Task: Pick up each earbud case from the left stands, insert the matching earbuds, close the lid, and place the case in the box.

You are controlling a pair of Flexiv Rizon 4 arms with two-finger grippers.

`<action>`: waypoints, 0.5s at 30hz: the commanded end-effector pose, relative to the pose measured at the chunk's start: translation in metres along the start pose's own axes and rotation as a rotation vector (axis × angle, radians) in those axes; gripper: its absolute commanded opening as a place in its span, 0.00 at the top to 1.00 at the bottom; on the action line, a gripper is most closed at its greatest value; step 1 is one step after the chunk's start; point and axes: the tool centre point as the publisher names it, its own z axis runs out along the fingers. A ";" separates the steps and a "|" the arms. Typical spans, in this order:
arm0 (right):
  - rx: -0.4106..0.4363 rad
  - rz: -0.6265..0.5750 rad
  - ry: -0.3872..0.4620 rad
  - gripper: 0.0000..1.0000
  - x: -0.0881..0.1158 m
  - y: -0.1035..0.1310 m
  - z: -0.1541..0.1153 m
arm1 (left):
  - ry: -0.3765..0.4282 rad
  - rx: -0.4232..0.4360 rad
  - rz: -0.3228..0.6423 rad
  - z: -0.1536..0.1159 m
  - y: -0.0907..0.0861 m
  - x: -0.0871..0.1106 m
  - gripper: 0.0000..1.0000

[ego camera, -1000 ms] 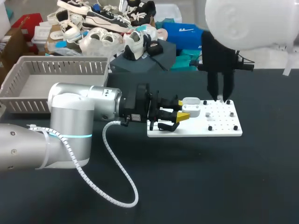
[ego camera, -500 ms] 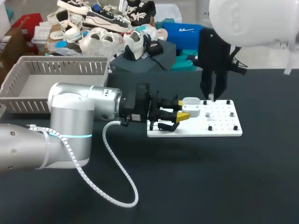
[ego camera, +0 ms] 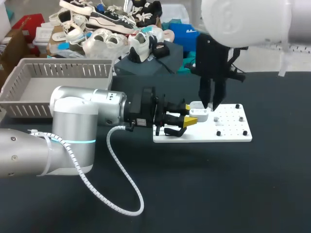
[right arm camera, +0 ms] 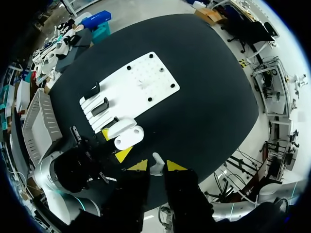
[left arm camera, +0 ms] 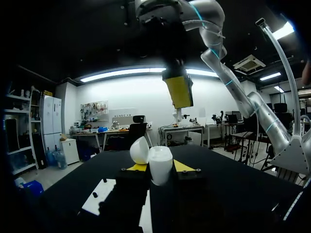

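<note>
The left tool (left arm camera: 160,169) is clamped on the one case (left arm camera: 160,159), which it holds lid-open just above the white board (ego camera: 194,136). The right tool (ego camera: 209,103) pinches a single earbud (right arm camera: 156,161) off to the right of the case. I judge the pickup done and an insertion close; I cannot tell whether an earbud already sits inside. Closing the lid and boxing the case remain. I count three black stands (right arm camera: 99,106), apparently bare, and one box (ego camera: 29,73) with no case showing in it.
</note>
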 end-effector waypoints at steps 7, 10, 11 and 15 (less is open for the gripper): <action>0.028 -0.037 0.015 1.00 -0.004 0.018 0.006 | -0.002 0.002 0.001 0.000 0.001 0.001 1.00; 0.031 -0.045 0.011 1.00 -0.007 0.021 0.008 | -0.002 0.002 0.001 0.000 0.001 0.001 1.00; 0.032 -0.045 0.011 1.00 -0.007 0.021 0.009 | -0.002 0.002 0.001 0.000 0.001 0.001 1.00; 0.036 -0.048 0.012 1.00 -0.012 0.022 0.014 | -0.002 0.002 0.001 0.000 0.001 0.001 1.00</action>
